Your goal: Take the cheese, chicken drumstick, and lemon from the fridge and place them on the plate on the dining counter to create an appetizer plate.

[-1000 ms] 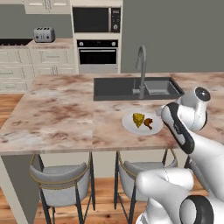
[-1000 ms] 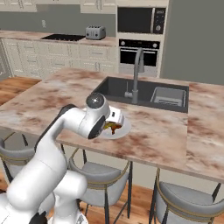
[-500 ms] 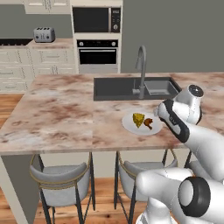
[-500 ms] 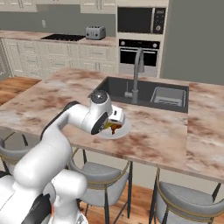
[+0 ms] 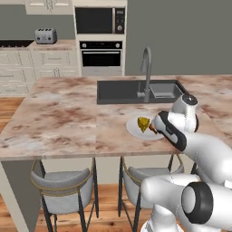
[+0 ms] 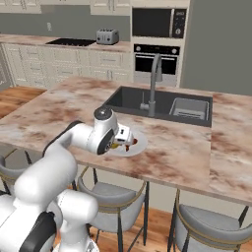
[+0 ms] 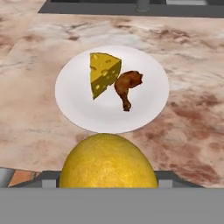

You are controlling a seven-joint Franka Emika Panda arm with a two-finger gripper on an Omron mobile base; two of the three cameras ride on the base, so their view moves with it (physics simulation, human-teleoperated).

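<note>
The lemon point(image 7: 108, 161) sits closest of all in the hand view, a big yellow dome right at the pincer point(image 7: 108, 183), whose fingers are visible on either side of the fruit. Pinched there with jaws spread wide around it, it is held just short of the plate's near rim, probably so it can be let go onto the bare white part rather than onto the food already there.

Beyond it lies the plate point(image 7: 74, 109), flat on the marbled counter point(image 7: 39, 65). On it the cheese point(image 7: 103, 74) stands as a holed wedge left of centre, and the chicken drumstick point(image 7: 127, 86) lies just beside it on the right, its bone end pointing toward the camera. The near half of the dish is bare, which looks like room enough for the last piece.

Farther off, the sink point(image 5: 129, 90) and faucet point(image 5: 146, 72) sit behind the plate.
</note>
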